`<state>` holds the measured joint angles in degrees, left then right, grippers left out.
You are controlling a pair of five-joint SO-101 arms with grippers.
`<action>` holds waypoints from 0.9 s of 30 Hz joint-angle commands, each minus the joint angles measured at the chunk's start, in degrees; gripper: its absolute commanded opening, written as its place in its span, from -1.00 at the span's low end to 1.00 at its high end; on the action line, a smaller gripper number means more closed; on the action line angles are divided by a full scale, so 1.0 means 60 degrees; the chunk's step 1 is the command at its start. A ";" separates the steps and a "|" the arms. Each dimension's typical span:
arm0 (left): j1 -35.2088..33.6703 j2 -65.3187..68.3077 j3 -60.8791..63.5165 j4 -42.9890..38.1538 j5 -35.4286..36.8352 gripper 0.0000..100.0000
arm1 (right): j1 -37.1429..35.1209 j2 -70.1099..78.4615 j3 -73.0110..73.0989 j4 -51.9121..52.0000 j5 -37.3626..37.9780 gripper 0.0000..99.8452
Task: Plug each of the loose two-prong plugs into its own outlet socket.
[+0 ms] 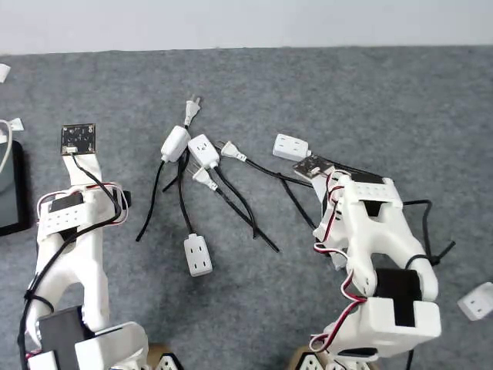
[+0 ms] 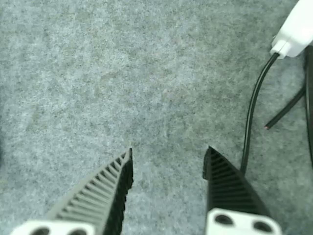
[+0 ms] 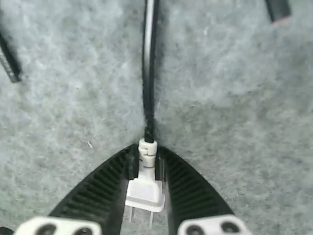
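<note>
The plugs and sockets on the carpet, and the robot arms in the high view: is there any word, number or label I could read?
No text can be read in any view.
On the black board at one arm's tip: pale specks, too small to read.
On the outlet socket: plain white, slots only.
On the plug in the right gripper: no marking visible.

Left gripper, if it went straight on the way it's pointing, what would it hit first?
Likely only bare carpet: nothing lies ahead of the left gripper. The black cable and its white end sit off to one side, though depth is unclear.
</note>
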<state>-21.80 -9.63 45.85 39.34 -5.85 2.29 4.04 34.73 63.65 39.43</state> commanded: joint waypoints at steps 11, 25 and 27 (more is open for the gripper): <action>0.0103 0.0059 -0.0769 0.0352 -0.0103 -0.56 | 0.0037 -0.5897 -0.1348 0.2952 -0.0234 -0.99; 0.0498 0.0059 -0.0681 0.0601 -0.0645 -0.56 | -0.1385 -0.9282 -0.1289 0.3275 -0.1890 -0.99; 0.0659 0.0059 -0.0667 0.0718 -0.0952 -0.56 | -0.2469 -0.9209 -0.1304 0.3114 -0.2447 -0.99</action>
<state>-19.52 -9.10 44.09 42.15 -8.92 -5.10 -50.02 30.24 84.48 29.14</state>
